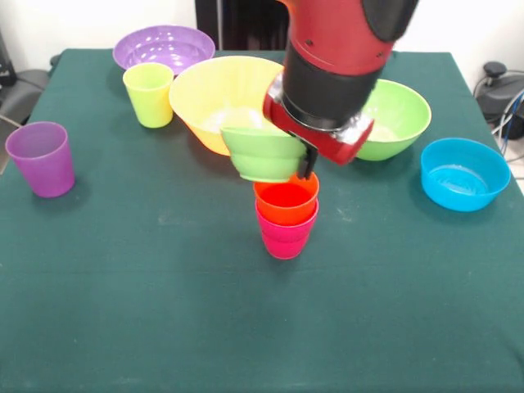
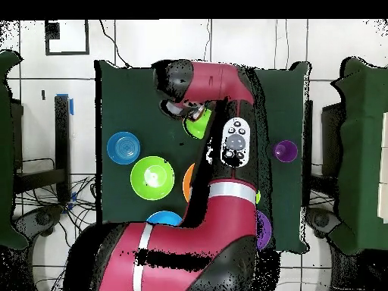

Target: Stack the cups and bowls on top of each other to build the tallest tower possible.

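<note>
1. The red and black arm [image 1: 344, 57] is reaching down from the top centre of the front view, ending in the gripper [image 1: 304, 164].
2. The gripper is clenching the rim of the small ribbed lime green bowl [image 1: 264, 153], which is hanging tilted in the centre of the frame.
3. The held bowl is hovering just above and slightly left of the tower [image 1: 286, 214], possibly touching its rim.
4. The tower is standing in the centre of the frame: the orange cup [image 1: 286, 201] is nesting in the red-pink cup [image 1: 285, 236].
5. The large orange-yellow bowl [image 1: 214, 98] is sitting behind the held bowl.
6. The medium lime green bowl [image 1: 399, 115] is showing right of the arm.
7. A blue bowl [image 1: 463, 173] is sitting at the right edge.
8. The purple bowl [image 1: 164, 47] is resting at upper left, the lime green cup [image 1: 149, 94] just in front of it.
9. The purple cup [image 1: 41, 158] is standing at the left edge.
10. In the overhead view, the arm is covering part of the green table [image 2: 114, 98].
</note>
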Action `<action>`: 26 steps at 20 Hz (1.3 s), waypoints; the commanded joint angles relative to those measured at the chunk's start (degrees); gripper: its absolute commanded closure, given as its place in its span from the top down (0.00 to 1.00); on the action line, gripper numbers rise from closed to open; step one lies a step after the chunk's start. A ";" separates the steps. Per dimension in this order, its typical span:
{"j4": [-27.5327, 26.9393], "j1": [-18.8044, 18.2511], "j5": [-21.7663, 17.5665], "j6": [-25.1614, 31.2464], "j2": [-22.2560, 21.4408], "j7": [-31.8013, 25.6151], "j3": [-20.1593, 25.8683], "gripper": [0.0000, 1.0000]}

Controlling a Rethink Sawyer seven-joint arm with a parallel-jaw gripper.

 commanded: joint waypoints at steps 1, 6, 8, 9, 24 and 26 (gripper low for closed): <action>-8.33 1.60 0.78 8.91 3.75 7.64 2.72 0.00; -10.72 2.65 1.05 12.45 4.25 8.45 1.31 0.00; -11.73 2.87 1.12 14.78 4.39 8.48 0.86 0.00; -11.89 2.95 1.23 16.07 4.28 8.45 0.67 0.00; -25.54 2.11 2.15 22.84 11.30 6.86 -0.93 0.00; -27.23 2.13 2.43 23.18 12.24 6.94 -1.18 0.00</action>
